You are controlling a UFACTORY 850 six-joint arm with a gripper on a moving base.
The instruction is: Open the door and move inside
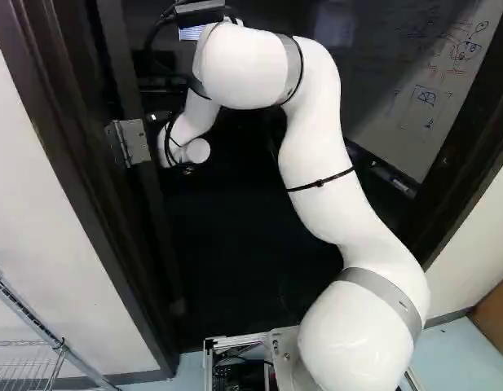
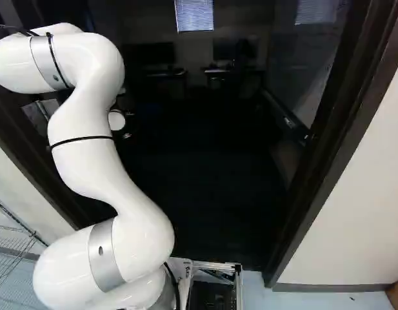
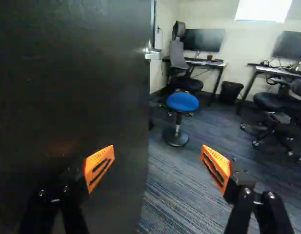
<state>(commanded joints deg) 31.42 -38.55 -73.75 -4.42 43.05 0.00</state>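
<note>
Orange pads (image 3: 216, 165) stand wide apart on my gripper (image 3: 157, 155), open with just air between them; I can't tell whether the finger by the dark door (image 3: 72, 92) touches its face. I see the door standing open, its lever (image 3: 152, 53) at the free edge, a blue stool (image 3: 182, 102) beyond that edge.

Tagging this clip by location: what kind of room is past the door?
Probably a small office: the wrist view shows desks with monitors, a high-backed office chair and a waste bin. A whiteboard shows in the left base view.
</note>
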